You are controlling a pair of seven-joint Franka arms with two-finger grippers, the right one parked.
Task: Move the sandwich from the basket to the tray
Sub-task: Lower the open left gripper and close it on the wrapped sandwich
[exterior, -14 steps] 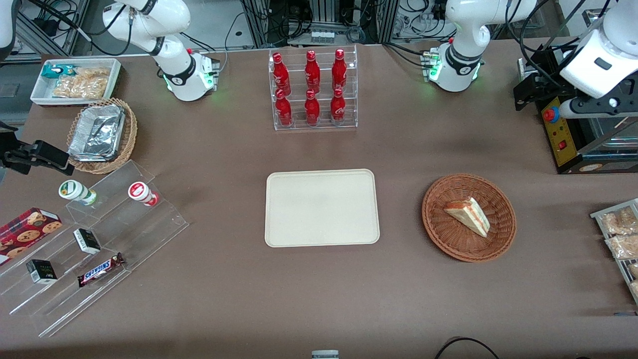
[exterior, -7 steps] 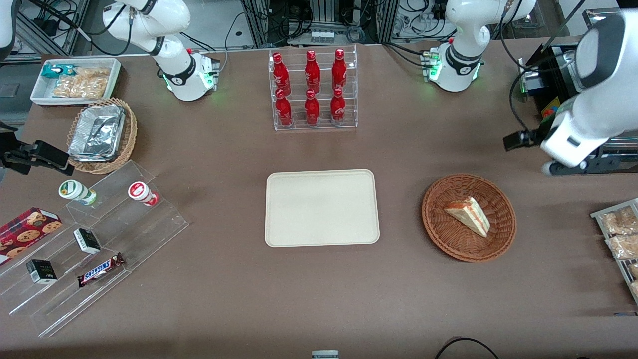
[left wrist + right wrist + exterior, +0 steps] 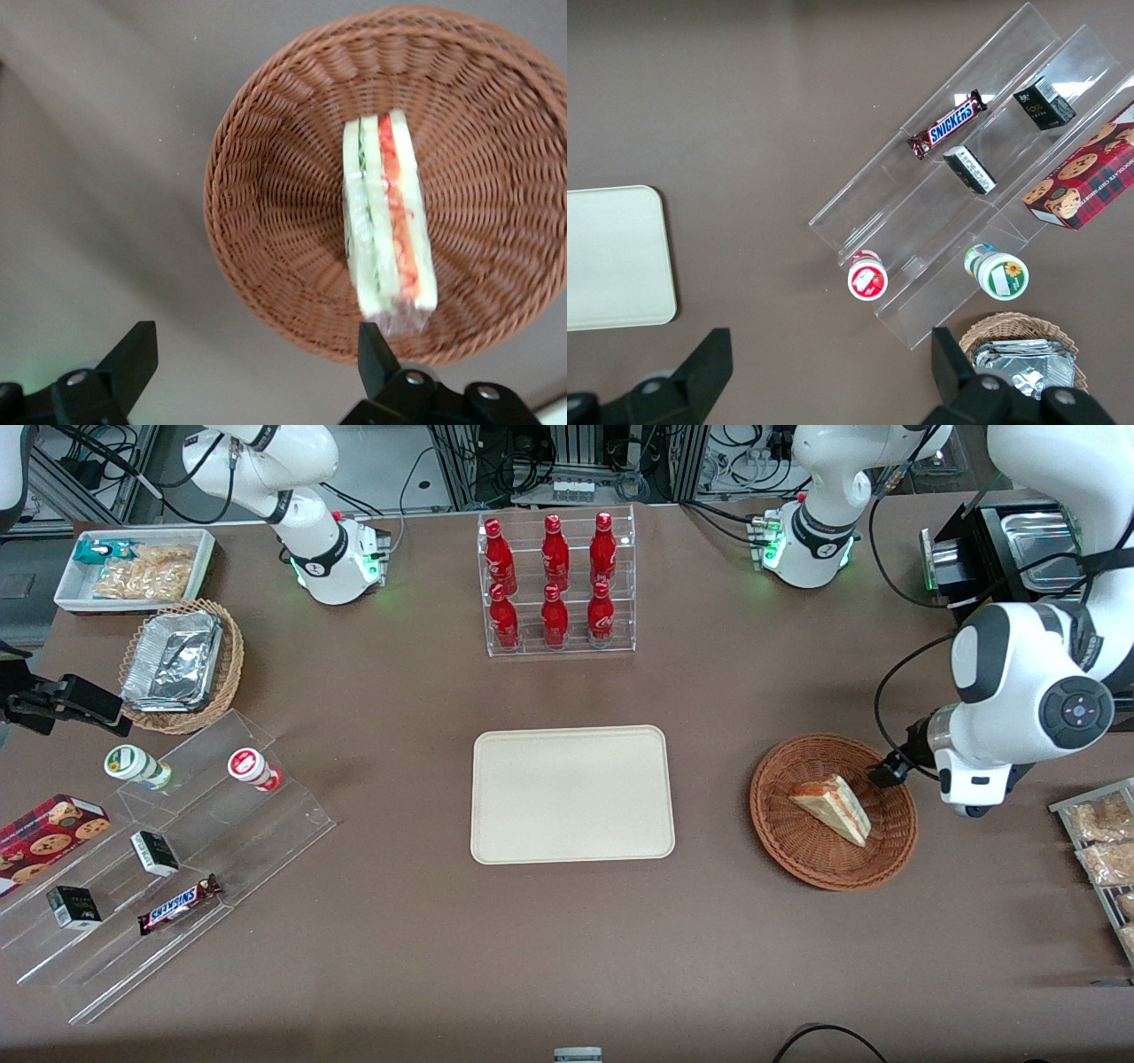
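From the front camera I see the sandwich (image 3: 833, 808) lying in the basket (image 3: 797, 850), which sits on the brown surface (image 3: 567, 957) toward the working arm's end. The tray (image 3: 572, 794) lies beside the basket, toward the parked arm's end and apart from it, with nothing on it. My claw (image 3: 886, 771) hangs above the basket's rim, near the sandwich; from here I see little more than one dark tip, I think.

On the left wrist camera the claw (image 3: 252, 350) is spread wide, with nothing between its fingers (image 3: 133, 350). The sandwich (image 3: 390, 226) rests inside the basket (image 3: 266, 186), showing its red and green filling layers between the white bread.
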